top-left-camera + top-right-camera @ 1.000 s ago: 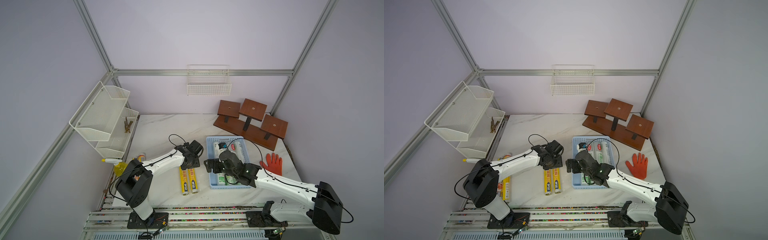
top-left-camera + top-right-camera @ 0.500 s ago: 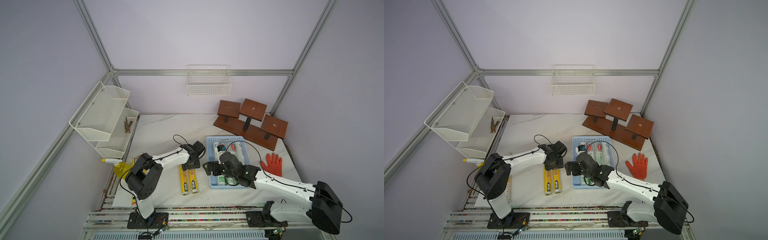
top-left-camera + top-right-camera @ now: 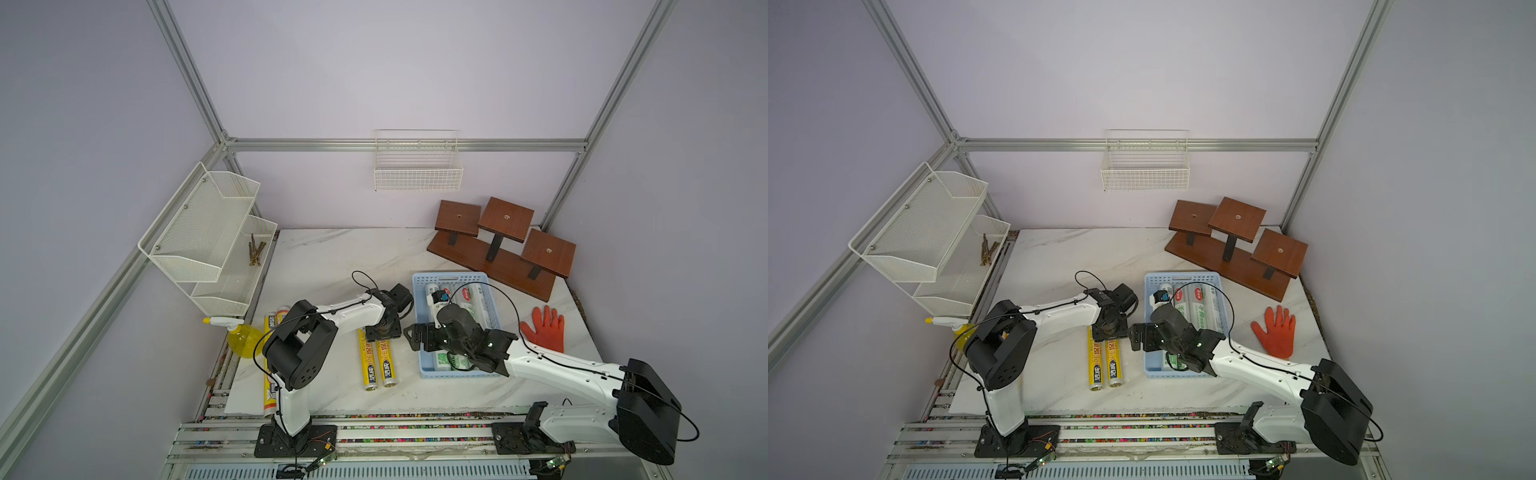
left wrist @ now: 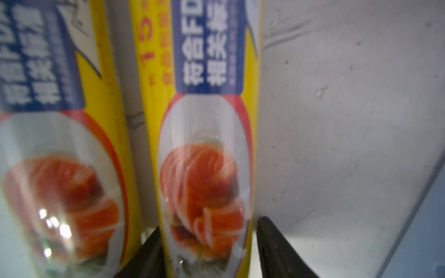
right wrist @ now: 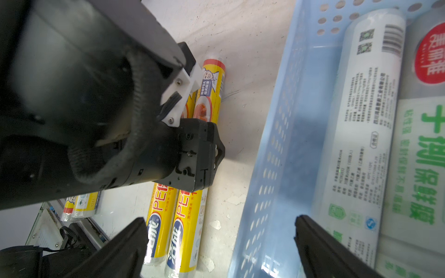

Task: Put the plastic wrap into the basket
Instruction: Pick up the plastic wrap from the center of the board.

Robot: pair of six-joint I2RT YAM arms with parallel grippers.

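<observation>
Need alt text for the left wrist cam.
Dark fingers of the left gripper straddle one yellow plastic wrap roll with a food picture, lying on the white marble table. A second yellow roll lies close beside it.

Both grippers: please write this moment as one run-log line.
left gripper: jaws flank one yellow roll, grip unclear | right gripper: open, empty, over basket edge | white rolls in basket
</observation>
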